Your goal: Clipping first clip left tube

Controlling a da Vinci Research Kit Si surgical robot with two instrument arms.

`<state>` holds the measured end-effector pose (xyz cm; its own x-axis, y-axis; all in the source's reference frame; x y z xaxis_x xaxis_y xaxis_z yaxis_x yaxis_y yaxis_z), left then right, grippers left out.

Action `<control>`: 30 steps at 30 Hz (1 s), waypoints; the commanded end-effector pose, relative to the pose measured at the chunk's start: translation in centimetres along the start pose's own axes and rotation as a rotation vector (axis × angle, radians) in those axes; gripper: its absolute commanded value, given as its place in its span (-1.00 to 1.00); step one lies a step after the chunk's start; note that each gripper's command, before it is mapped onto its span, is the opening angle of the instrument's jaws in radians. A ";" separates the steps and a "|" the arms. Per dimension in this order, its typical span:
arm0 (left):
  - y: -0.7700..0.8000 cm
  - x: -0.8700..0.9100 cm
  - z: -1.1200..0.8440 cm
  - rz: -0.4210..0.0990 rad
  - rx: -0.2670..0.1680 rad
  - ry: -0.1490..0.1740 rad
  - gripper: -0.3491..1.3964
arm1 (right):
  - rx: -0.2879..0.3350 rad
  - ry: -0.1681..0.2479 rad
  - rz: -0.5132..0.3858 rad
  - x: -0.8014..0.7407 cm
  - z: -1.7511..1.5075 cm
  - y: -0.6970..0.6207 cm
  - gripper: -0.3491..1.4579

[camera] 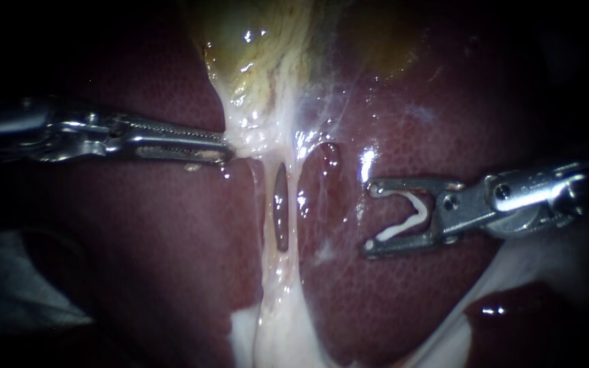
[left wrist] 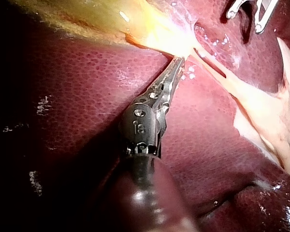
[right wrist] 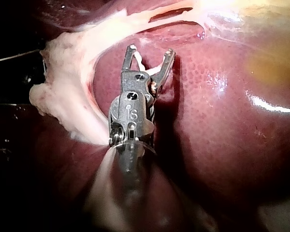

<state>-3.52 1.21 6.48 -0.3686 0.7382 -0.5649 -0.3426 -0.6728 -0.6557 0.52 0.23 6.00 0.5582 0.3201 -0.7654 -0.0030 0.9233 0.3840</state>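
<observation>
On liver (camera: 138, 238): left tube (camera: 266, 204) clear of right instrument's (camera: 369, 217) jaws holding clip (camera: 400, 228); left instrument's (camera: 225, 150) clamping gallbladder (camera: 253, 61).

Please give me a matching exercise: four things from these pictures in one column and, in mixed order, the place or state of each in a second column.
Column A
1. silver left instrument, long toothed jaws
2. silver right instrument, jaws spread wide
3. white bent clip
4. dark red liver

Column B
a. carries the clip, apart from the pale tubes
b. lies under everything
c. sits between two jaws
d. shut on pale tissue below the yellow gallbladder

Pairs: 1-d, 2-a, 3-c, 4-b
</observation>
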 end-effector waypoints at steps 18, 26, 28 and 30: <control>0.38 0.57 -0.75 0.017 0.003 0.043 -1.00 | 0.056 0.061 0.001 0.13 0.12 -0.10 -0.06; 0.37 0.56 -0.73 0.018 0.004 0.043 -1.00 | 0.112 0.137 0.021 0.40 0.50 -0.28 -0.06; 0.37 0.56 -0.73 0.018 0.004 0.043 -1.00 | 0.117 0.138 0.027 0.43 0.60 -0.30 -0.06; 0.37 0.56 -0.72 0.018 0.005 0.043 -1.00 | 0.116 0.141 0.035 0.45 0.73 -0.31 -0.06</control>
<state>-3.23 1.41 5.56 -0.3369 0.7274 -0.5979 -0.3403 -0.6861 -0.6430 1.42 -0.08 5.93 0.4362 0.3870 -0.8123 0.0792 0.8828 0.4631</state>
